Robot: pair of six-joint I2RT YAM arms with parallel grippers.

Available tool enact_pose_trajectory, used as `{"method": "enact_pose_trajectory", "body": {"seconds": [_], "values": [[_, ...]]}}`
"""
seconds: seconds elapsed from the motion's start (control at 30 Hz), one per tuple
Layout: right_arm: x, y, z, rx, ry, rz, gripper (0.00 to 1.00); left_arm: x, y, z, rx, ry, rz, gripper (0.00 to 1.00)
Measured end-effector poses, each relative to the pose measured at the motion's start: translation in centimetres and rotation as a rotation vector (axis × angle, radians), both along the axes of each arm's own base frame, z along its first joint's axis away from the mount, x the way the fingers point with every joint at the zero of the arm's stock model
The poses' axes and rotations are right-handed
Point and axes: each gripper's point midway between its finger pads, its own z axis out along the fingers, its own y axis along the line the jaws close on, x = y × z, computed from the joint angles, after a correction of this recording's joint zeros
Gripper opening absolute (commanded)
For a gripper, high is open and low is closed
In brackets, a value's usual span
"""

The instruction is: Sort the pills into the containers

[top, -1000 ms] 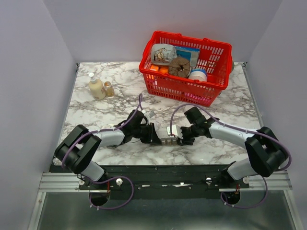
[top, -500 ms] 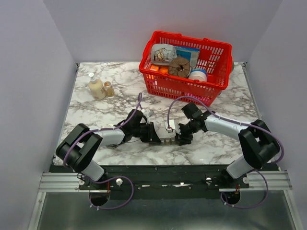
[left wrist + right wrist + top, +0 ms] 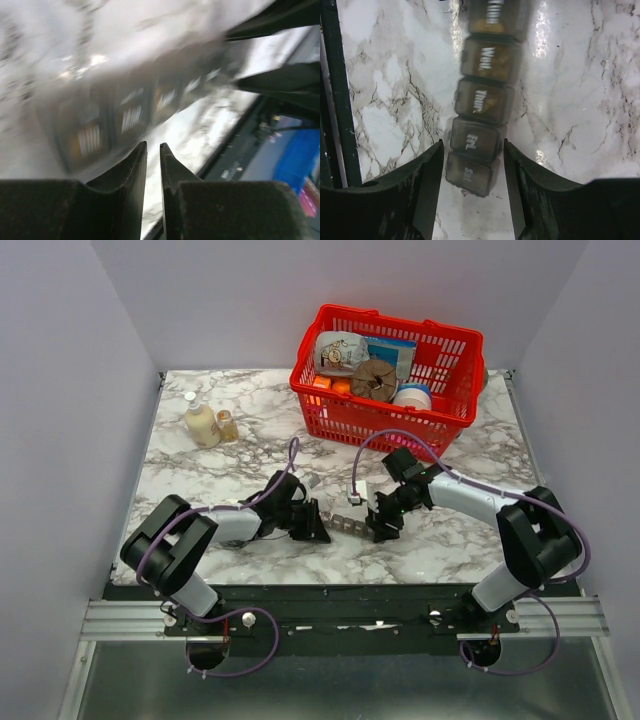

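**Desk:** How were your arms sitting?

**Operator:** My left arm (image 3: pixel 235 525) lay low, stretched over the marble table (image 3: pixel 200 480) on the near side of the red basket (image 3: pixel 440 420) and off to its left, with the wrist pointing right. The left gripper (image 3: pixel 152 148) was pinched down to a hairline slit, its tips right at the edge of the pill strip (image 3: pixel 482 100). My wrist view was smeared, so I could not tell whether they had nipped that edge. My right arm (image 3: pixel 465 498) reached in from the basket's near right, elbow bent and wrist pointing left. The right gripper (image 3: pixel 473 150) stood parted, one finger on either side of the strip's end. The fingers were close against it but not clamping, as far as I saw.

**Desk:** And the strip itself?

**Operator:** It lay flat on the marble, nearer to me than the basket's left half, between the two grippers. The lids I saw were down. Something amber showed through Tues, Wed and Thur. I could not make out Fri and Sat.

**Desk:** Counts?

**Operator:** To the basket's left stood a pale bottle (image 3: pixel 200 423) and a smaller brown bottle (image 3: pixel 227 425), two in all, just beside each other. There was one strip, with five compartments in my right wrist view. There was one basket, holding assorted items (image 3: pixel 375 378) that I did not count.
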Motion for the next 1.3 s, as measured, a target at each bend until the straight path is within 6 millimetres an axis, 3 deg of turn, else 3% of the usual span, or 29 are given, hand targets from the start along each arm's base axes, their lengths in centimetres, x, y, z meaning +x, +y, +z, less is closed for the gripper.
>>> {"method": "enact_pose_trajectory", "body": {"seconds": [0.07, 0.2, 0.33, 0.43, 0.6, 0.7, 0.73, 0.9, 1.3], "values": [[0.3, -0.1, 0.4, 0.007, -0.007, -0.016, 0.58, -0.6, 0.8, -1.6, 0.049, 0.045, 0.008, 0.25], [1.0, 0.0, 1.3, 0.025, -0.038, -0.045, 0.58, -0.5, 0.8, -1.5, 0.049, 0.043, 0.006, 0.25], [1.5, 0.3, 2.2, 0.047, -0.069, -0.060, 0.67, -0.5, 0.8, -1.5, 0.049, 0.043, 0.006, 0.26], [1.7, 0.4, 2.5, 0.057, -0.082, -0.064, 0.68, -0.5, 0.8, -1.5, 0.048, 0.043, 0.005, 0.28], [1.7, 0.7, 2.6, 0.060, -0.080, -0.078, 0.74, -0.9, 1.4, -0.6, 0.062, 0.036, 0.014, 0.33], [1.3, 1.0, 2.2, 0.044, -0.082, -0.077, 0.76, -0.8, 1.6, 1.2, 0.047, -0.004, 0.026, 0.35], [1.1, 1.1, 2.0, 0.035, -0.082, -0.077, 0.82, -0.6, 1.6, 1.9, 0.036, -0.023, 0.030, 0.35], [1.3, 1.1, 1.5, -0.001, -0.108, -0.103, 0.84, 1.2, 0.7, 4.9, -0.021, -0.104, 0.055, 0.35], [2.3, 1.1, 1.0, -0.039, -0.155, -0.140, 0.81, 6.1, -1.4, 4.0, -0.018, -0.109, 0.078, 0.35]]}}
